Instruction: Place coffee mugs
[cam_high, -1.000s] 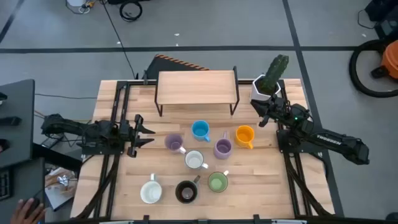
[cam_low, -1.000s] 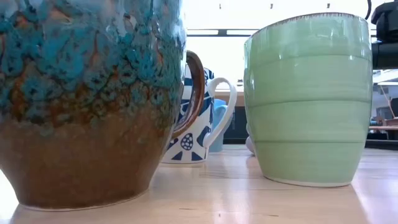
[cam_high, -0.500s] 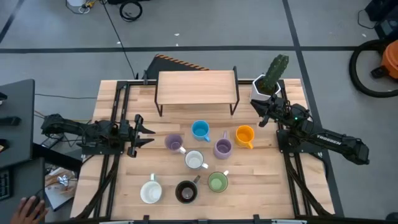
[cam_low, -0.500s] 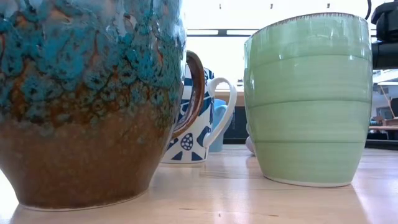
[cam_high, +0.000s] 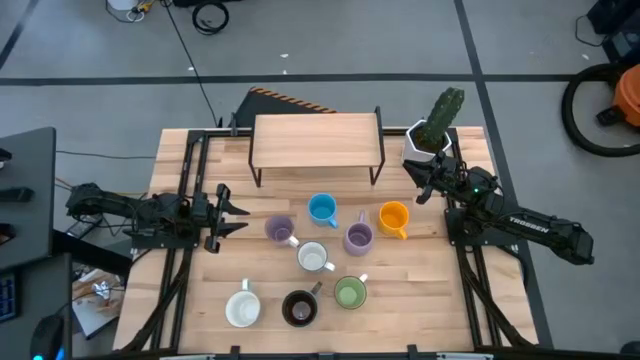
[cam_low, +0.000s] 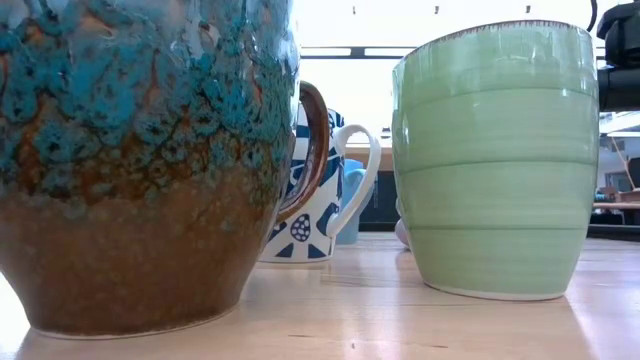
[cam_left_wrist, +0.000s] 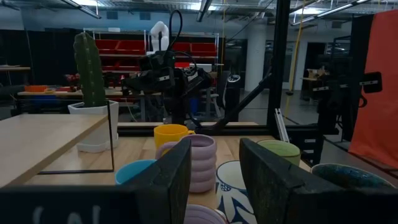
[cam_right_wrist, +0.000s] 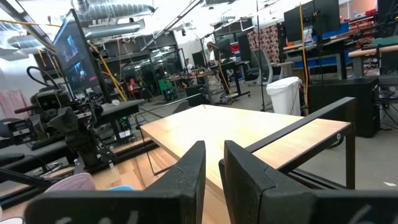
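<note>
While both arms idle at desk (cam_high: 200, 290) edges, eight mugs (cam_high: 313, 257) sit mid-desk: glazed ceramic, rigid, slick, chip-prone; grip rim/handle. Left gripper (cam_high: 232, 211) fingers part-open, empty; right gripper (cam_high: 417, 182) fingers nrly shut, empty.

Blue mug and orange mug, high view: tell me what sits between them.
In the high view, a lilac mug sits between the blue mug and the orange mug, slightly lower, its handle pointing up into the gap.
</note>
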